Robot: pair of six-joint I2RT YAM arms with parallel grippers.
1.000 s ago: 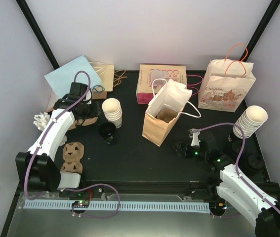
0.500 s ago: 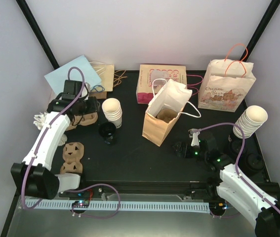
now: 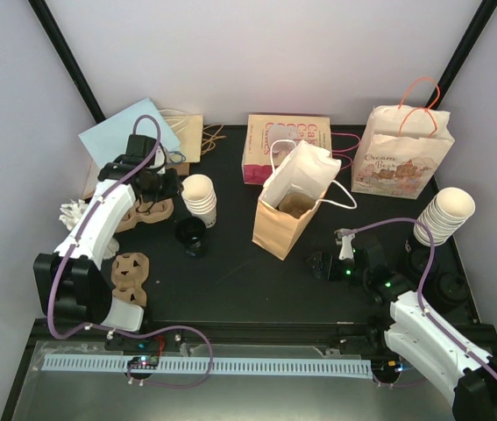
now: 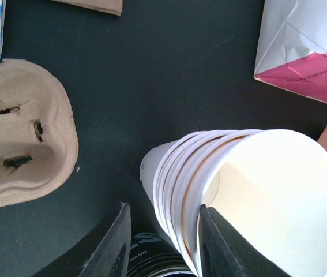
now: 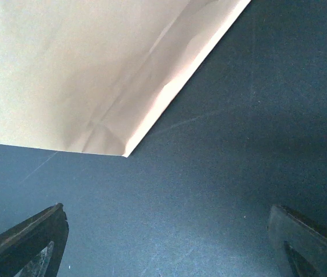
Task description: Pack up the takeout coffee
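Left wrist, L hand (image 4: 164, 208) astride cup stack (image 4: 267, 190) rim (jaws apart)

Two white-and-black arms trailing purple cables.
The left arm (image 3: 99, 219) and right arm (image 3: 436, 342) have smooth white shells on the links and black housings at the joints and bases. A thin purple cable (image 3: 146, 117) runs along each, from base to wrist. Small green lights (image 3: 386, 282) glow on the right arm's black wrist. The left gripper (image 4: 163, 254) and right gripper (image 5: 163, 245) carry matte black, wedge-shaped fingers (image 5: 27, 242) with bevelled edges, one of the right gripper's showing a paler grey patch.
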